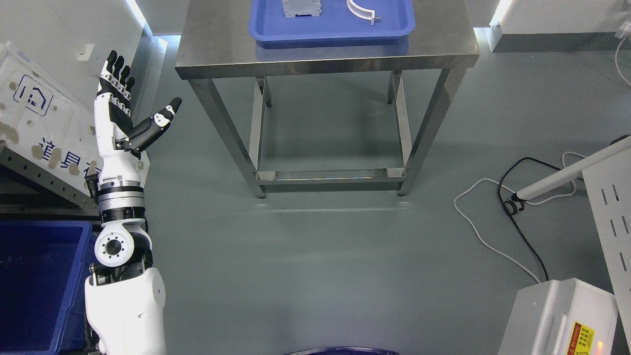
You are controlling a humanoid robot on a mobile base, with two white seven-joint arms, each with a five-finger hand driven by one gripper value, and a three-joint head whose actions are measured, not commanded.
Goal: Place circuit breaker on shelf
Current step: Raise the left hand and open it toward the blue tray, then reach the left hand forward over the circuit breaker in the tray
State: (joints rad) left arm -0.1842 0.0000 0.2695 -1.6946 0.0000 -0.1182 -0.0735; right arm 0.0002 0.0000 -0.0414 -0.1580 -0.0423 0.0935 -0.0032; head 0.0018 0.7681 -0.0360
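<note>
My left hand point(129, 93) is raised at the left of the head view, fingers straight and thumb spread out, holding nothing. It is well left of the steel table point(222, 54). A blue tray point(330, 27) sits on that table at the top of the picture. In the tray lies a grey-white circuit breaker point(301, 8), cut off by the top edge, and a white curved part point(362, 12) to its right. The right arm does not show.
A blue bin point(29, 283) stands at the lower left beside a slotted metal rack point(39, 180). A white box point(562, 318) sits at the lower right, with cables point(503, 207) on the grey floor and a white perforated panel point(611, 207) at the right edge.
</note>
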